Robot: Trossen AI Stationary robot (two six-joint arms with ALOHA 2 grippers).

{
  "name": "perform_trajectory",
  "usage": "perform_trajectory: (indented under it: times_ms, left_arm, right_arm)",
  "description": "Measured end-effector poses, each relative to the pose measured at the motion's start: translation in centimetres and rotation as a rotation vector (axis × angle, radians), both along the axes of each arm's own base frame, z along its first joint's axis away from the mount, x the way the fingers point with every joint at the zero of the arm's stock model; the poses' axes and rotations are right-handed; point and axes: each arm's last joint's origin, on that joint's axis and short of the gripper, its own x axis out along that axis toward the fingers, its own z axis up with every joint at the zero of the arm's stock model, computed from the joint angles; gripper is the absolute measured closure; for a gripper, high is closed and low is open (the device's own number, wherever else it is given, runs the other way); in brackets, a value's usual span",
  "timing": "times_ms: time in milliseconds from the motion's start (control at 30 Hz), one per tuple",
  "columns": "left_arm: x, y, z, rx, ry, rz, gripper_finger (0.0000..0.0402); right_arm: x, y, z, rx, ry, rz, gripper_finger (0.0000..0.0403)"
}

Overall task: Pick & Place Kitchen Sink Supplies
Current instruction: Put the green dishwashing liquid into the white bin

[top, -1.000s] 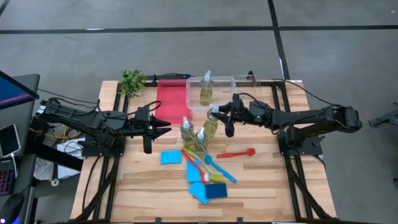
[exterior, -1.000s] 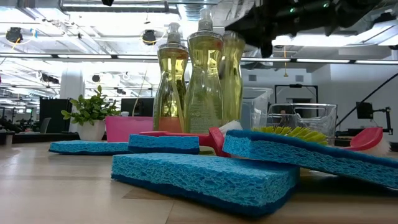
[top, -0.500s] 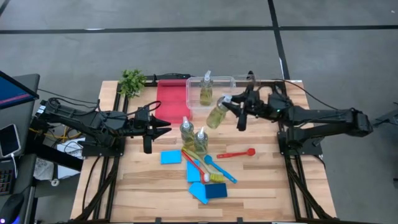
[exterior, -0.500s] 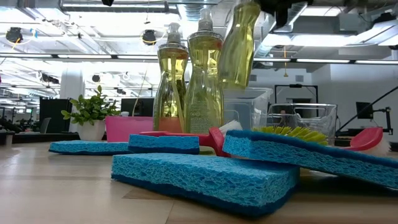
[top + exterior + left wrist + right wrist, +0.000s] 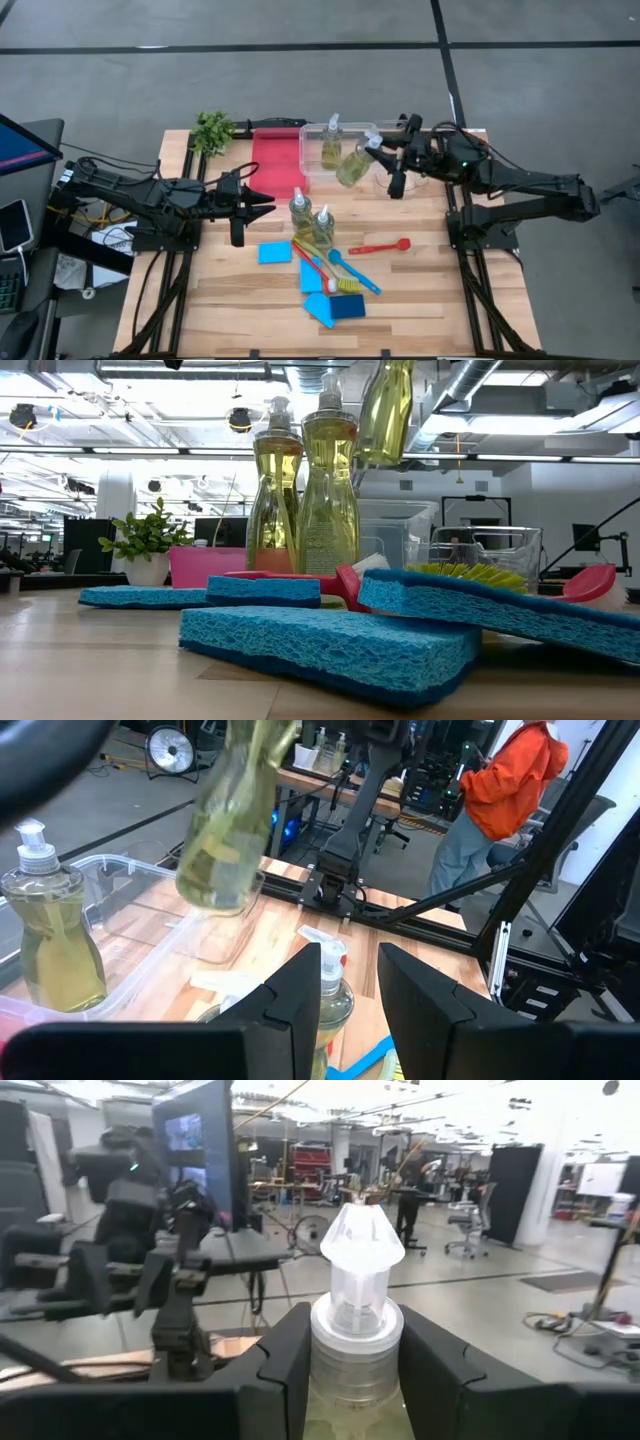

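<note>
My right gripper is shut on a clear bottle of yellow-green liquid, held in the air just in front of the clear bin. The low view shows that bottle's lower part high up. Another bottle stands inside the bin. Two more stand on their bases on the table. Blue sponges and thin brushes lie flat at the front. My left gripper waits open at the left, with nothing between its fingers. My right gripper pinches the bottle's neck collar just under the white cap, one finger on either side. The fingers come about level from the table's right. The bottle hangs tilted below the hold, base toward the left, lifted clear of the table.
A red tray lies left of the clear bin, and a small green plant stands at the far left corner. A second clear container sits at the far right. A person in orange stands beyond the table.
My right gripper has risen and gone toward the table's far edge with the bottle. The bottle stood on the table beside the other two bottles; now it is lifted clear, tipped, and just in front of the clear bin.
</note>
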Motion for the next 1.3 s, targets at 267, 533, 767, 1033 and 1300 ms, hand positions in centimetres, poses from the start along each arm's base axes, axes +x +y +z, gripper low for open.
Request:
perform_trajectory:
  times_ms: [267, 533, 767, 1033, 1300]
  left_arm:
    - [0.0, 0.0, 0.0, 0.0, 0.0, 0.0, 0.0298]
    - [0.0, 0.0, 0.0, 0.0, 0.0, 0.0, 0.0298]
    - [0.0, 0.0, 0.0, 0.0, 0.0, 0.0, 0.0298]
    - [0.0, 0.0, 0.0, -0.001, -0.004, 0.0, 0.0298]
    - [0.0, 0.0, 0.0, -0.001, -0.004, 0.0, 0.0298]
  right_arm:
    - [-1.0, -1.3, 1.4, -0.021, 0.012, -0.093, 0.0294]
    - [-0.5, -3.5, 0.2, 0.02, 0.115, -0.204, 0.0294]
    - [2.0, -6.0, -1.6, 0.067, 0.198, -0.27, 0.0294]
    - [4.7, -8.5, -3.2, 0.087, 0.212, -0.311, 0.0294]
    - [6.2, -9.4, -4.6, 0.106, 0.265, -0.311, 0.0294]
